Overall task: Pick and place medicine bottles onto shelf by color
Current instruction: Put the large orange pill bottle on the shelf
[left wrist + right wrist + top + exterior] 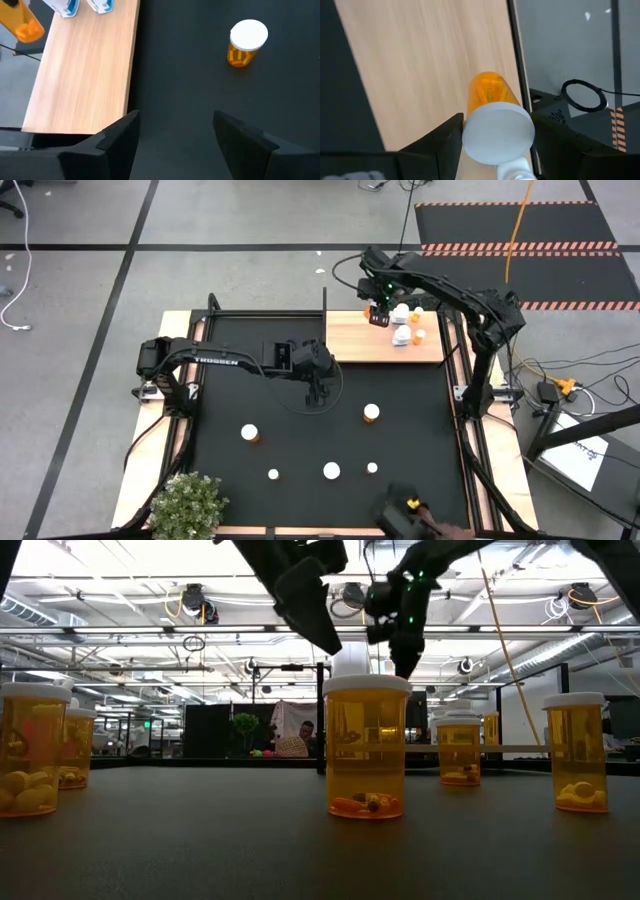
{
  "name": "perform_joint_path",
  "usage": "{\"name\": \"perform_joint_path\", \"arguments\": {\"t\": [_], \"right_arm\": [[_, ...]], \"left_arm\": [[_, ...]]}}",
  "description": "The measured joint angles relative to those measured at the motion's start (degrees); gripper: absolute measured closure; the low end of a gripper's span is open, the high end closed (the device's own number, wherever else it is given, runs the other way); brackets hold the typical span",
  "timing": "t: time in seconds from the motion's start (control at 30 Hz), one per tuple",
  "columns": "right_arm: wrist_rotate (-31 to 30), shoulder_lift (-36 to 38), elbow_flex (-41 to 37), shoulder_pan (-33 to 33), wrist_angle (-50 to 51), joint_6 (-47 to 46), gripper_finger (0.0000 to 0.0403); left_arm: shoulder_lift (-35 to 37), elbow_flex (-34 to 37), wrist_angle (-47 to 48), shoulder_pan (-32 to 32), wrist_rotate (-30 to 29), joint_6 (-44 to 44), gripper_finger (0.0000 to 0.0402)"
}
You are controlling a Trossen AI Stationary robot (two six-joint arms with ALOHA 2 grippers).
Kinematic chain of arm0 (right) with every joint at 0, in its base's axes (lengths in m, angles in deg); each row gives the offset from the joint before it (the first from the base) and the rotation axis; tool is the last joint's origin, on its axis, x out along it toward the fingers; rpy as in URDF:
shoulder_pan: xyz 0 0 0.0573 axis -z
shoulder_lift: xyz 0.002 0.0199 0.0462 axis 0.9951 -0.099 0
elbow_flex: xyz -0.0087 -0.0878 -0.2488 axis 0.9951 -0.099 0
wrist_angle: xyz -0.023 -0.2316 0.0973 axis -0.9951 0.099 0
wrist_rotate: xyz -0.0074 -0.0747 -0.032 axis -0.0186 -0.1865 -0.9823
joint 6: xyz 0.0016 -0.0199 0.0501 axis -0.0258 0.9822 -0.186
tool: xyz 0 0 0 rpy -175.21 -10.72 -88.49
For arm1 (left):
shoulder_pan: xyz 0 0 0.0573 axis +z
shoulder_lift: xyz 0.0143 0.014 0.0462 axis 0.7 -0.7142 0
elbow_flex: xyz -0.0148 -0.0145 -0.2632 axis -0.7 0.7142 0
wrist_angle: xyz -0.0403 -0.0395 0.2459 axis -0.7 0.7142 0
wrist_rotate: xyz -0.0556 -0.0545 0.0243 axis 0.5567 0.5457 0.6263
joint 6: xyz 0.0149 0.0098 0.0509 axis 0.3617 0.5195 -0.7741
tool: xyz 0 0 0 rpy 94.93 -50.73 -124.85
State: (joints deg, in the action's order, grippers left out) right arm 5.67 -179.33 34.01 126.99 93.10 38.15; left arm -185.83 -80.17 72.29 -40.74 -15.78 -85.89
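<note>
The right gripper (495, 135) holds an orange bottle (490, 97) in its fingers over the shelf (360, 340), ready to join those already placed; the left gripper (175, 130) waits, fingers wide

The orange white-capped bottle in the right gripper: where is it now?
In the high view, the right gripper holds the orange bottle over the light-wood shelf, beside bottles already placed.

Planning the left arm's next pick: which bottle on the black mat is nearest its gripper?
The orange bottle just below the shelf; the left gripper, open, hovers beside it, the others farther.
</note>
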Motion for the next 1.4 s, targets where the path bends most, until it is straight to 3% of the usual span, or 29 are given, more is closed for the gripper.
{"name": "perform_joint_path", "arguments": {"t": [0.33,1.4], "right_arm": [[0.2,-4.3,0.2,3.0,1.9,10.0,0.0192],[0.0,-4.2,-5.7,3.6,-3.5,13.1,0.0179]], "left_arm": [[0.0,0.0,0.0,0.0,2.5,-1.2,0.0151],[0.0,0.0,-1.5,-0.6,3.6,-2.4,0.0151]]}}
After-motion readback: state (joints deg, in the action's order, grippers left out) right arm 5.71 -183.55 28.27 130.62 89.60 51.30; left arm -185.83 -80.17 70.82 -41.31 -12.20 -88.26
